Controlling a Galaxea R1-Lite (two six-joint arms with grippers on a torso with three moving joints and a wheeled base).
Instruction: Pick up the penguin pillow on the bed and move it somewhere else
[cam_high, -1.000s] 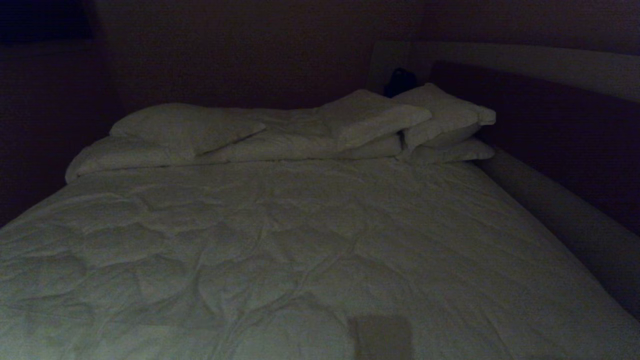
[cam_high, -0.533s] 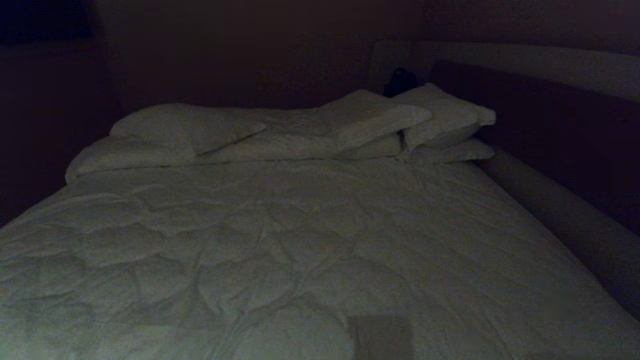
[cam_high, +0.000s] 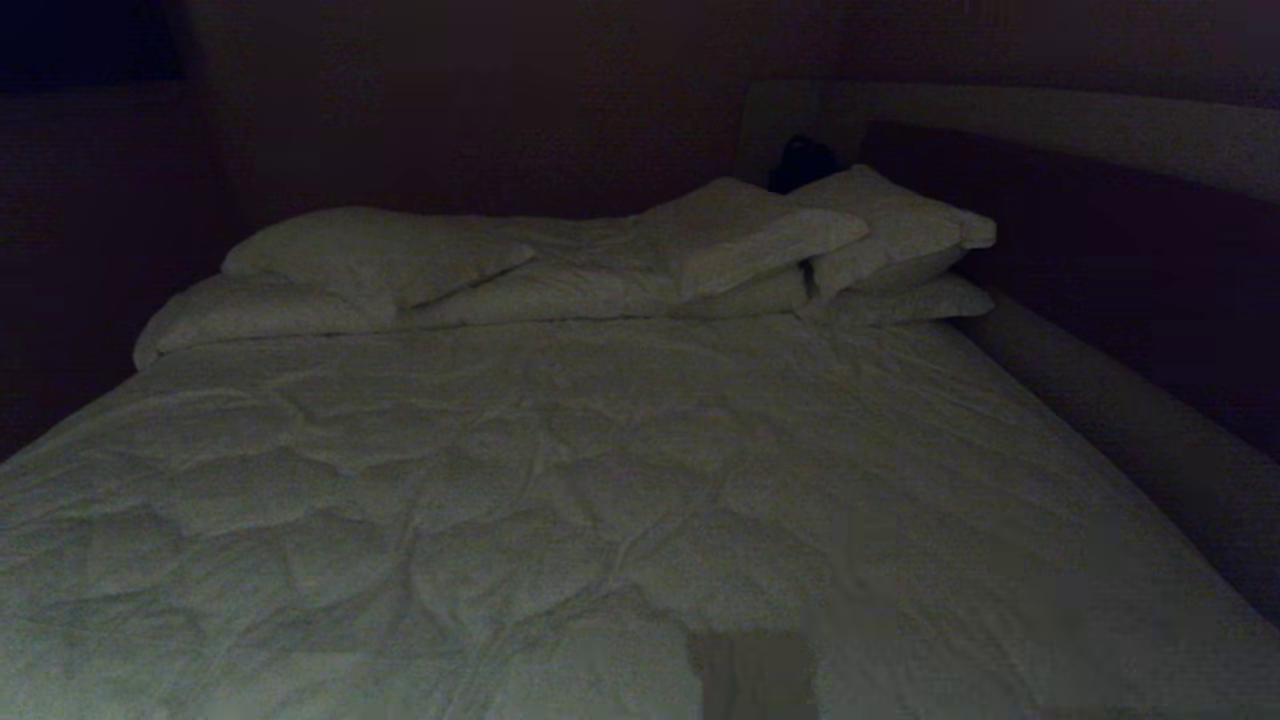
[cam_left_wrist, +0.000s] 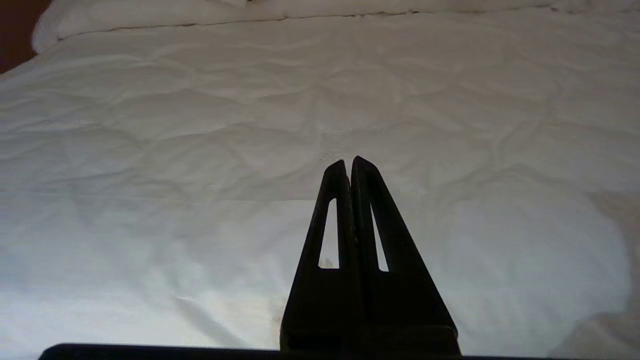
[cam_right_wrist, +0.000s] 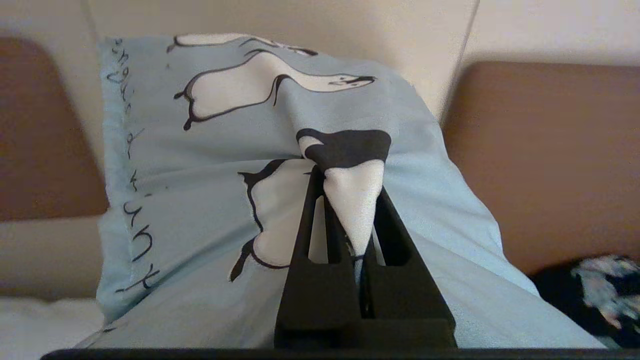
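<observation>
**Penguin pillow gripped, carry under way**

I had the left gripper (cam_left_wrist: 348, 165) parked over the white duvet (cam_left_wrist: 200, 125), fingers clenched on nothing. On the right, the right gripper (cam_right_wrist: 345, 210) was pinching a fold of the penguin pillow (cam_right_wrist: 210, 150), which hung in front of the padded headboard (cam_right_wrist: 545, 160), seemingly lifted clear. From the head camera I saw only the bed (cam_high: 600, 480) and its plain white pillows (cam_high: 380, 260). I judged the carry in hand; next came choosing a spot and letting go.
</observation>
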